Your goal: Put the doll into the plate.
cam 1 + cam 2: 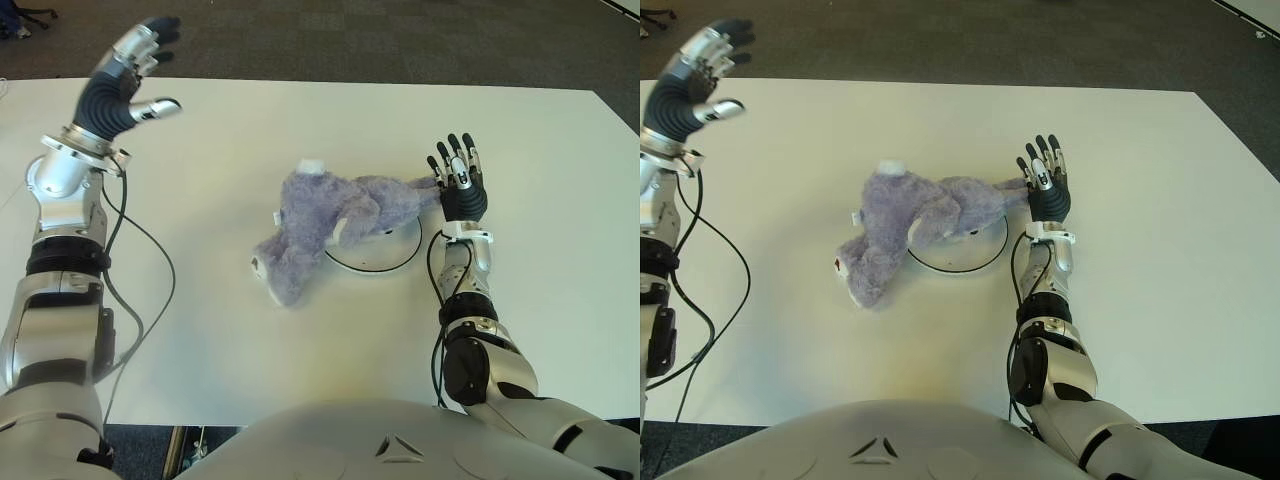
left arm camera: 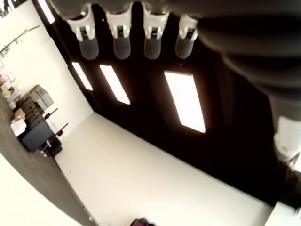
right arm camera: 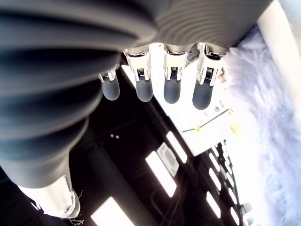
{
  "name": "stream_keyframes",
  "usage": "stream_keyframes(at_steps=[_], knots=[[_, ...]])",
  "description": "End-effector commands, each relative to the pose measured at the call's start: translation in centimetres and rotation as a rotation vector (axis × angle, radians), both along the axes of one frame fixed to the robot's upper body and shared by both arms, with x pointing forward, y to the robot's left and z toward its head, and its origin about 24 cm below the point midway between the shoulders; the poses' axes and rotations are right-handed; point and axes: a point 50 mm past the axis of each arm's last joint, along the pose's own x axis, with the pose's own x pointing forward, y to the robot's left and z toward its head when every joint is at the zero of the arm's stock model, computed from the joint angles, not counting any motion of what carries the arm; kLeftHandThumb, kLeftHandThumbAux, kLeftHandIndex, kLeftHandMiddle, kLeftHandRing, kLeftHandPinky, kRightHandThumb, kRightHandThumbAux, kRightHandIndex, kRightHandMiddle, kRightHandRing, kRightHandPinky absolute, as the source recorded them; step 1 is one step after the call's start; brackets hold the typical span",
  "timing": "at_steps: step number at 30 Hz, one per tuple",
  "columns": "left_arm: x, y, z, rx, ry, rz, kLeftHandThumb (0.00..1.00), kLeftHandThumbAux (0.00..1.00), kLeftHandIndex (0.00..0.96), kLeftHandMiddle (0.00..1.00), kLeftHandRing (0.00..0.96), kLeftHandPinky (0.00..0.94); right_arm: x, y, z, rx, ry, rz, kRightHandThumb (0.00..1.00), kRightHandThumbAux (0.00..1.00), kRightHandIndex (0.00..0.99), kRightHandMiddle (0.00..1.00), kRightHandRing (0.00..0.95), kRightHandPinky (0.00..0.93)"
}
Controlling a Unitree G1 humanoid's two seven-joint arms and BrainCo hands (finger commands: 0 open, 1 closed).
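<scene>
A purple plush doll (image 1: 330, 215) lies on the white table, its rear half over the white plate (image 1: 385, 255) and its head (image 1: 285, 272) off the plate's left rim on the table. My right hand (image 1: 458, 180) stands just right of the doll, fingers (image 3: 171, 89) spread and holding nothing; the doll's limb reaches toward its palm. My left hand (image 1: 130, 75) is raised high at the table's far left corner, far from the doll, fingers (image 2: 120, 44) extended and holding nothing.
The white table (image 1: 230, 340) spreads all around the plate. Dark carpet (image 1: 350, 40) lies beyond the table's far edge. My left arm's cable (image 1: 150, 300) hangs over the table's left part.
</scene>
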Motion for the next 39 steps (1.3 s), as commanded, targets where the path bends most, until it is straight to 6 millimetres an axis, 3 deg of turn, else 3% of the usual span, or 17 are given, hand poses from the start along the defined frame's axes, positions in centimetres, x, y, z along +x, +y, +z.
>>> stream_keyframes(at_steps=[1, 5, 13, 19, 22, 30, 34, 39], knots=[[0.7, 2.1, -0.7, -0.411, 0.109, -0.058, 0.322, 0.425, 0.000, 0.041, 0.019, 0.071, -18.3, 5.7, -16.3, 0.385, 0.776, -0.087, 0.241, 0.715, 0.049, 0.083, 0.072, 0.141], [1.2, 2.7, -1.3, -0.543, 0.135, -0.082, 0.410, 0.423, 0.000, 0.046, 0.029, 0.089, -18.3, 5.6, -16.3, 0.386, 0.774, -0.086, 0.240, 0.722, 0.048, 0.085, 0.073, 0.137], [1.4, 3.0, -1.8, -0.638, 0.145, -0.081, 0.463, 0.399, 0.015, 0.037, 0.031, 0.101, -18.3, 5.6, -16.3, 0.391, 0.772, -0.085, 0.236, 0.730, 0.048, 0.082, 0.072, 0.142], [2.4, 2.7, -3.7, -0.792, 0.215, -0.079, 0.468, 0.445, 0.004, 0.032, 0.031, 0.094, -18.3, 5.5, -16.4, 0.399, 0.775, -0.088, 0.232, 0.732, 0.048, 0.084, 0.073, 0.136], [3.6, 1.6, -5.0, -0.905, 0.307, -0.066, 0.329, 0.557, 0.000, 0.041, 0.040, 0.096, -18.3, 5.4, -16.4, 0.394, 0.776, -0.088, 0.229, 0.728, 0.043, 0.077, 0.065, 0.128], [4.8, -0.7, -7.4, -0.995, 0.460, -0.042, 0.203, 0.619, 0.000, 0.039, 0.030, 0.051, -18.1, 5.1, -16.3, 0.387, 0.771, -0.085, 0.242, 0.714, 0.047, 0.078, 0.065, 0.131], [5.4, -3.7, -10.5, -1.041, 0.623, 0.053, 0.112, 0.661, 0.003, 0.053, 0.040, 0.075, -18.1, 5.0, -16.3, 0.386, 0.769, -0.084, 0.253, 0.711, 0.052, 0.080, 0.066, 0.131], [5.1, -5.9, -13.8, -1.024, 0.802, 0.213, 0.010, 0.691, 0.030, 0.062, 0.050, 0.071, -18.1, 4.8, -16.3, 0.383, 0.771, -0.086, 0.256, 0.713, 0.052, 0.083, 0.071, 0.137]])
